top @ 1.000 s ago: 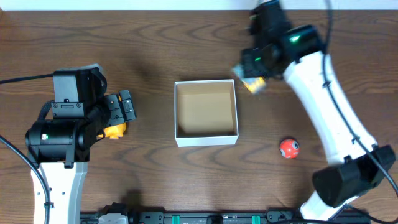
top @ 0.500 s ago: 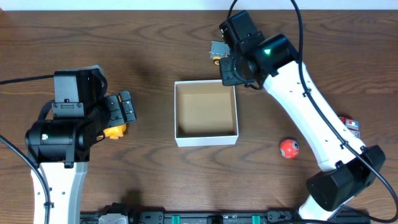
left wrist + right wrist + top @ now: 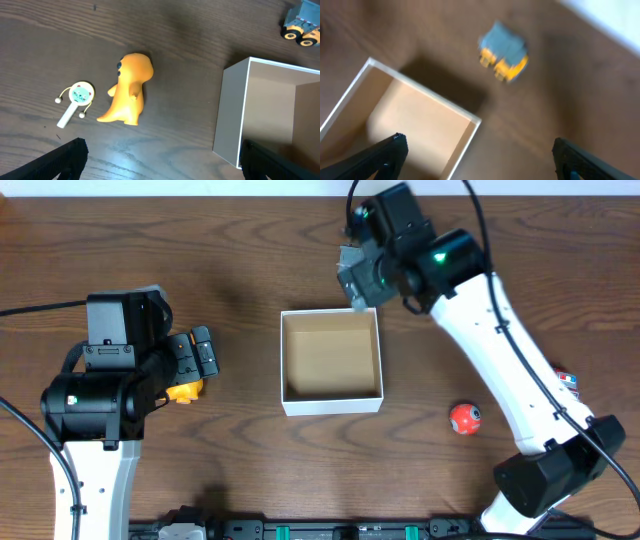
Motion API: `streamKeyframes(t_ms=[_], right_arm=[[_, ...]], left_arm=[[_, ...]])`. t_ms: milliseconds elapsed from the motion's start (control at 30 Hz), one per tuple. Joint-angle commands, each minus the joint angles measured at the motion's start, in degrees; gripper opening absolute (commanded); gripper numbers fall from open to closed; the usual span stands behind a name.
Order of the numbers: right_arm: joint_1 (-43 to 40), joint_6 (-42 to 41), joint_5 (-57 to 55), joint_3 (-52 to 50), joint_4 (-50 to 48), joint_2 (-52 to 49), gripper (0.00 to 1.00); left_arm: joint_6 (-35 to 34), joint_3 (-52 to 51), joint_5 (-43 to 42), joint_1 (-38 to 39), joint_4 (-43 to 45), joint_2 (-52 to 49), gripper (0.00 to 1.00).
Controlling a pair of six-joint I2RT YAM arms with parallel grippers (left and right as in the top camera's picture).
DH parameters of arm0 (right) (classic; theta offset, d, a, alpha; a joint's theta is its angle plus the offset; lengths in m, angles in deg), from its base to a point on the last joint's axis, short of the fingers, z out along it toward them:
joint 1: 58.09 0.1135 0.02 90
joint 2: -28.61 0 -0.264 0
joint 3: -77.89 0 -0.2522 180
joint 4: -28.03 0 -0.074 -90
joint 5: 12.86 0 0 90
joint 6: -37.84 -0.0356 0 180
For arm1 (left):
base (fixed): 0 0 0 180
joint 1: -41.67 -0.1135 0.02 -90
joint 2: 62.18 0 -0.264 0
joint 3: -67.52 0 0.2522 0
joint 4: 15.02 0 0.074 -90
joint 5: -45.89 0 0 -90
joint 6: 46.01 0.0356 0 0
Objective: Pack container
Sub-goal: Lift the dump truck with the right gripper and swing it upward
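The container (image 3: pixel 332 402), a white-walled box with a brown inside, stands at mid-table with nothing in it. My right gripper (image 3: pixel 356 280) hovers over its back right corner, open and holding nothing. Below it in the right wrist view (image 3: pixel 480 167), a blurred grey-blue toy truck (image 3: pixel 503 50) with yellow wheels is outside the container (image 3: pixel 427 122), just past the corner. The left wrist view shows that truck (image 3: pixel 302 24) beyond the container (image 3: pixel 234 112). My left gripper (image 3: pixel 204 352) stays open (image 3: pixel 165 167) over bare wood near an orange dinosaur (image 3: pixel 128 90).
A small white rattle toy (image 3: pixel 74 98) lies left of the dinosaur (image 3: pixel 183 390). A red ball (image 3: pixel 464 418) sits right of the container, and a red-and-white item (image 3: pixel 566 381) lies further right, partly behind the right arm.
My right gripper carried the truck left to the container's back right corner, then went from shut to open and let it go. The left arm has not moved.
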Motion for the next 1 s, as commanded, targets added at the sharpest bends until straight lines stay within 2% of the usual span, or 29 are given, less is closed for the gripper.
streamKeyframes(t_ms=[0, 167, 300, 400, 633, 967], right_arm=[[-3.02, 9.33, 1.03, 4.98, -1.99, 0.2, 0.98], [-6.23, 17.64, 2.69, 7.91, -8.87, -2.62, 0.99], [-7.98, 28.65, 5.92, 7.91, -18.34, -7.3, 0.99], [-8.48, 35.76, 8.74, 7.91, -20.28, -12.37, 0.99], [-9.86, 37.77, 10.34, 7.91, -19.96, -23.69, 0.99], [-11.37, 37.94, 16.37, 7.91, -20.04, -29.14, 0.99]], left_arm=[[0.5, 1.09, -0.61, -0.28, -0.31, -0.24, 0.98], [0.5, 1.09, -0.61, -0.28, -0.28, -0.24, 0.98], [0.48, 1.09, -0.61, -0.28, -0.31, -0.24, 0.98], [0.28, 1.09, -0.61, -0.28, -0.28, -0.24, 0.98], [-0.87, 1.09, -0.61, -0.28, -0.28, -0.24, 0.98], [-2.32, 1.09, -0.61, -0.28, -0.26, -0.24, 0.98]])
